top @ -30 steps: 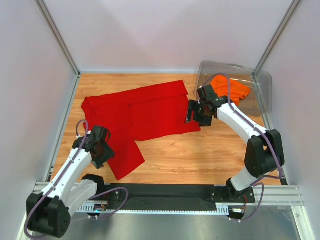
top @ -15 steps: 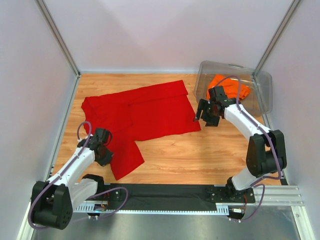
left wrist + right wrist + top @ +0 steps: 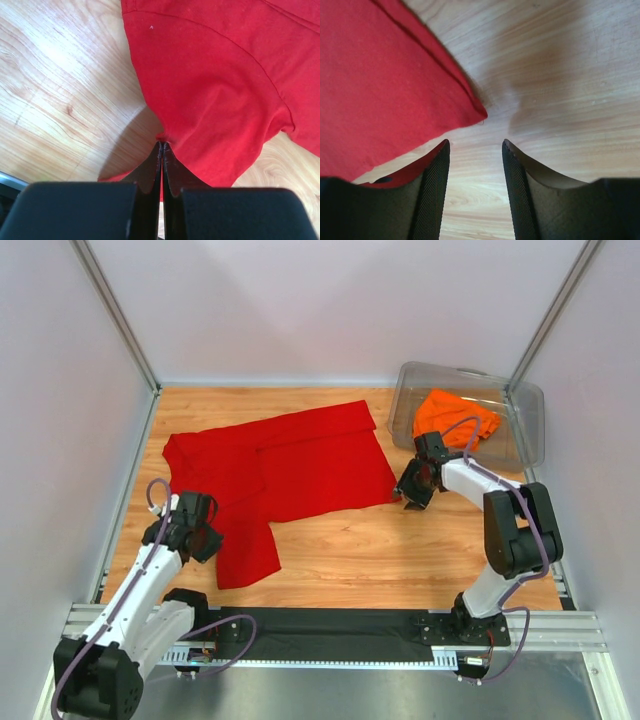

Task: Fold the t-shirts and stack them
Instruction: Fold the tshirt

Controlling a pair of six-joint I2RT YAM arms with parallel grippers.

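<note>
The red t-shirt [image 3: 290,465] lies spread across the left and middle of the wooden table, one flap reaching toward the near edge. My left gripper [image 3: 205,540] is at that flap's left edge, shut on a pinch of the red cloth [image 3: 215,90], which bunches at the closed tips [image 3: 161,143]. My right gripper [image 3: 410,495] is low over the shirt's right corner [image 3: 475,112] and stands open [image 3: 475,142], with bare wood between its fingers. The orange t-shirt [image 3: 457,415] sits crumpled in the clear bin [image 3: 525,435].
The clear bin stands at the back right, close behind my right arm. Aluminium posts and white walls enclose the table [image 3: 400,550] on three sides. A black rail [image 3: 330,630] runs along the near edge between the arm bases.
My left gripper has closed on the edge of the red flap, and the flap has shifted slightly left. My right gripper has dropped toward the shirt's right corner and its jaws have narrowed.
</note>
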